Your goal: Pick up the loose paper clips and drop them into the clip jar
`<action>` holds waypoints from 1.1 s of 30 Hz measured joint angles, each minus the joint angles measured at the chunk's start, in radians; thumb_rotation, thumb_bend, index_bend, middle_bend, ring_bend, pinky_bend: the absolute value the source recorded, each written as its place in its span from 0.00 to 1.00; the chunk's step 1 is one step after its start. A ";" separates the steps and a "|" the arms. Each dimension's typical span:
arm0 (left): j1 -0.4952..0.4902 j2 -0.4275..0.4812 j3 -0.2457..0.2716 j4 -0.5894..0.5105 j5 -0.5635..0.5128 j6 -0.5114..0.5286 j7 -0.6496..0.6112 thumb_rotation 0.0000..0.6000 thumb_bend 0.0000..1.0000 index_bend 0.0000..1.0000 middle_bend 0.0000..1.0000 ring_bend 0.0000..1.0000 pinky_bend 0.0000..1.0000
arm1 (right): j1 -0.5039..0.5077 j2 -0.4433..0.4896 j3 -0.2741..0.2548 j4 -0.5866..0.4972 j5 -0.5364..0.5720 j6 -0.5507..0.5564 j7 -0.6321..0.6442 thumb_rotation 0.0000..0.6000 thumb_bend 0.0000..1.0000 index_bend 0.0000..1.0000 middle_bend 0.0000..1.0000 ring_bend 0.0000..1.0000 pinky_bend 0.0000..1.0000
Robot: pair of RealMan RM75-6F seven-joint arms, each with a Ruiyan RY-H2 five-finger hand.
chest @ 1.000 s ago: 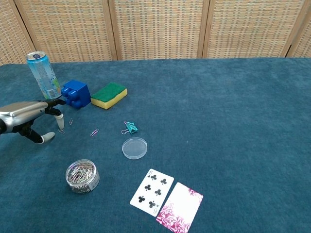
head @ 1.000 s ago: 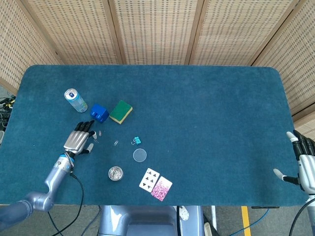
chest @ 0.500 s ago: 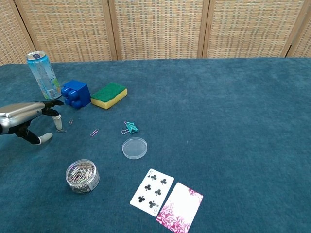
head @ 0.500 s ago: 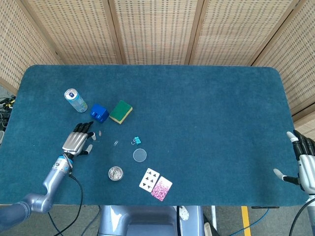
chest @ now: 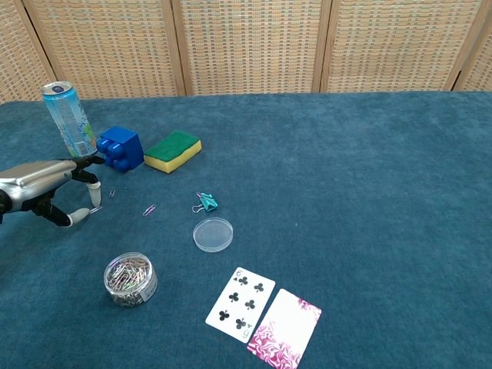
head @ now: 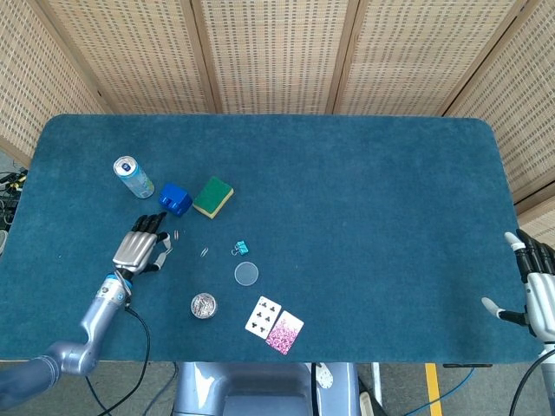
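Note:
The open clip jar, full of several clips, stands near the table's front edge. Three loose paper clips lie left of centre: one on its own, one below the blue block, and one between my left hand's fingertip and thumb. My left hand hovers low over that clip with its thumb close to it; the clip still lies on the cloth. My right hand is held up at the table's right edge, fingers apart and holding nothing.
The jar's clear lid lies right of the jar, with a teal binder clip behind it. A drink can, blue block and sponge stand behind my left hand. Two playing cards lie at the front.
My left hand has shifted slightly around the nearest clip. The right hand has not moved.

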 measured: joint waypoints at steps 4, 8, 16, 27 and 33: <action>-0.001 -0.009 -0.003 0.004 -0.004 0.000 0.008 1.00 0.46 0.47 0.00 0.00 0.00 | 0.001 0.001 0.000 0.001 0.000 -0.003 0.002 1.00 0.00 0.00 0.00 0.00 0.00; -0.001 -0.015 -0.007 0.006 -0.009 0.002 0.016 1.00 0.46 0.47 0.00 0.00 0.00 | 0.001 0.001 0.000 0.001 -0.001 -0.002 0.003 1.00 0.00 0.00 0.00 0.00 0.00; -0.004 -0.023 -0.012 -0.002 -0.014 0.002 0.032 1.00 0.46 0.46 0.00 0.00 0.00 | 0.000 0.002 -0.001 0.000 -0.003 -0.001 0.005 1.00 0.00 0.00 0.00 0.00 0.00; -0.008 -0.040 -0.016 -0.002 -0.026 -0.003 0.063 1.00 0.46 0.46 0.00 0.00 0.00 | 0.000 0.003 -0.001 0.000 -0.003 -0.001 0.008 1.00 0.00 0.00 0.00 0.00 0.00; -0.009 -0.045 -0.017 0.002 -0.029 -0.005 0.071 1.00 0.46 0.52 0.00 0.00 0.00 | 0.000 0.003 -0.001 0.000 -0.003 -0.002 0.009 1.00 0.00 0.00 0.00 0.00 0.00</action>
